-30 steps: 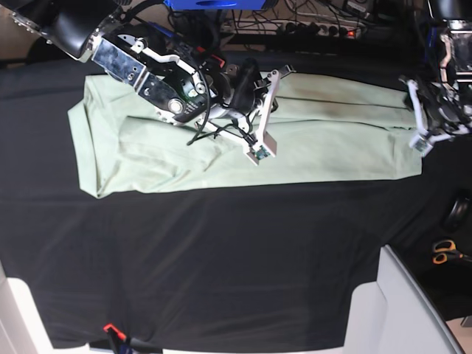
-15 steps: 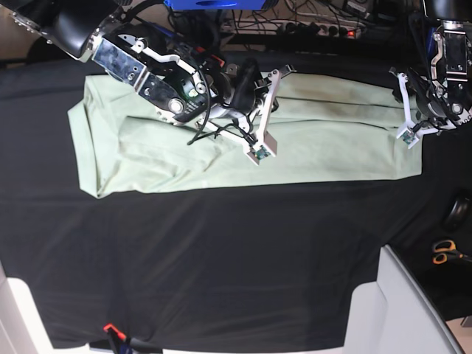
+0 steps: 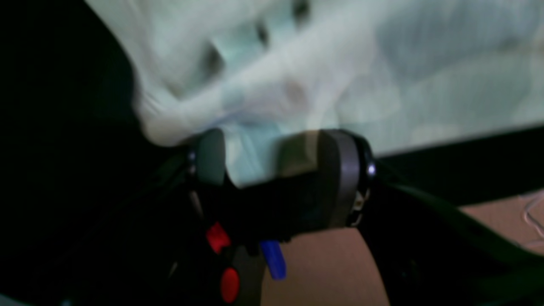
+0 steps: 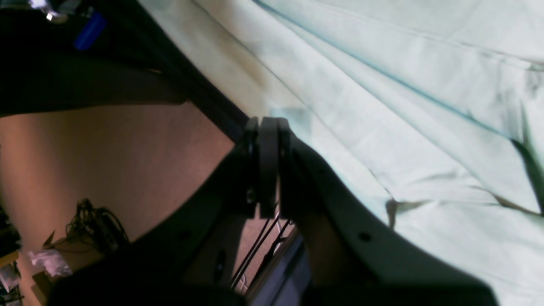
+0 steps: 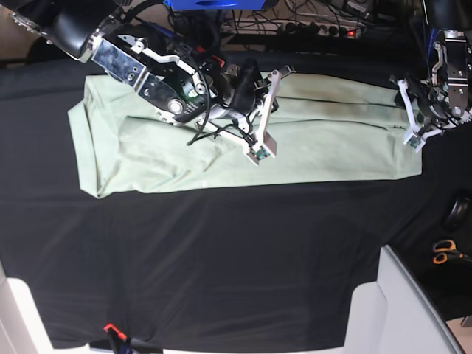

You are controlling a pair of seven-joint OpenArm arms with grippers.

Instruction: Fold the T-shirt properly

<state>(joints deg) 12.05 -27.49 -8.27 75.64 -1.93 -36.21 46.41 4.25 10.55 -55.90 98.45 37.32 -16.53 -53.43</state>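
While right gripper (image 4: pixel 267 123) is shut, left gripper (image 3: pixel 271 155) stands half-open at T-shirt (image 5: pixel 317 155).

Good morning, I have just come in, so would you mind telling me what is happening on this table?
The robot is partway through folding a pale green T-shirt, which lies in a long, wide strip across the black cloth. Its left gripper is at one end of the strip, jaws apart with fabric between them, not visibly clamped. The right gripper is shut over the shirt's middle; I cannot tell whether it touches the fabric.
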